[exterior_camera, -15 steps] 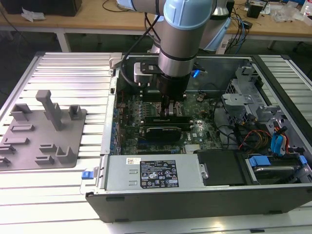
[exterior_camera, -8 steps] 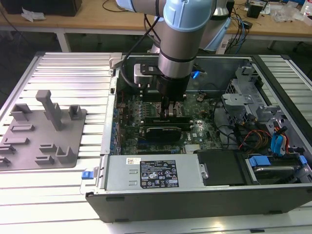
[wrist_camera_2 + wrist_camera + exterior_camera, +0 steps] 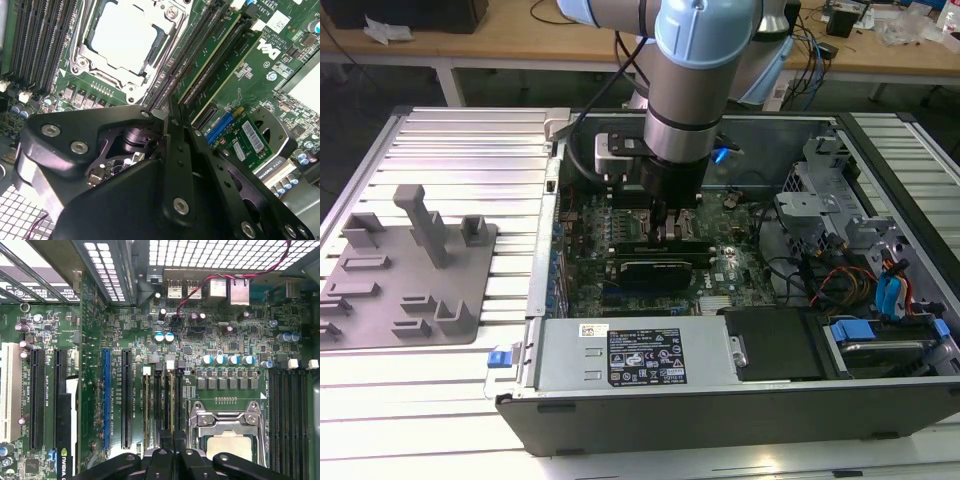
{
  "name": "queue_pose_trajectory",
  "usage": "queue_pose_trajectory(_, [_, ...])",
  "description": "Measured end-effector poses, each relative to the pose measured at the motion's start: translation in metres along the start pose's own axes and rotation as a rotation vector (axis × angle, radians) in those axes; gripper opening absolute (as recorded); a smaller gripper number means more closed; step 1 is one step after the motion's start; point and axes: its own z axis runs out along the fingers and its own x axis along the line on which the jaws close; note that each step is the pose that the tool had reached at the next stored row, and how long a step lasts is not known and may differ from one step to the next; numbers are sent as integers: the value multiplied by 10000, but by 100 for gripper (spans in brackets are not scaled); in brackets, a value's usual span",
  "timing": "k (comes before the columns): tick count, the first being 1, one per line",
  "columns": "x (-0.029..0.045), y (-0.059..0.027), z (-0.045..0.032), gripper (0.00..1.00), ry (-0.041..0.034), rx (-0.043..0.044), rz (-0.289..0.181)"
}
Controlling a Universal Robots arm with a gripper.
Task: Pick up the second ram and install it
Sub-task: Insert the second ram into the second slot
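Inside the open computer case (image 3: 720,405), the CPU socket (image 3: 227,432) lay just beside the black memory slots (image 3: 161,405), with a graphics card (image 3: 665,268) near them. The arm (image 3: 705,40) reached straight down, its gripper (image 3: 172,117) low over those slots. The fingers (image 3: 161,460) sat drawn close together; whether they pinched the second ram could not be told.

I am seeing the gripper (image 3: 172,444) hanging at the edge of the frame, directly over the bank of black memory slots (image 3: 162,400) that is lying in the middle of the frame, just beside the metal processor socket (image 3: 227,427). A blue expansion slot (image 3: 106,400) is running parallel to that bank on its far side from the socket. A red wire (image 3: 200,295) is trailing across the rear ports (image 3: 220,290) at the opposite edge.
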Motion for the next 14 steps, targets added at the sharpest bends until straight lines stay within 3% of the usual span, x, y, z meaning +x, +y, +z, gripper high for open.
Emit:
queue_pose_trajectory(7, [-1,-2,16,10,-11,6,-1])
queue_pose_trajectory(8, [0,-1,13,16,-3,2,-1])
queue_pose_trajectory(9, [0,-1,10,16,-1,1,0])
queue_pose_trajectory(14, [-11,6,-170,16,-2,1,0])
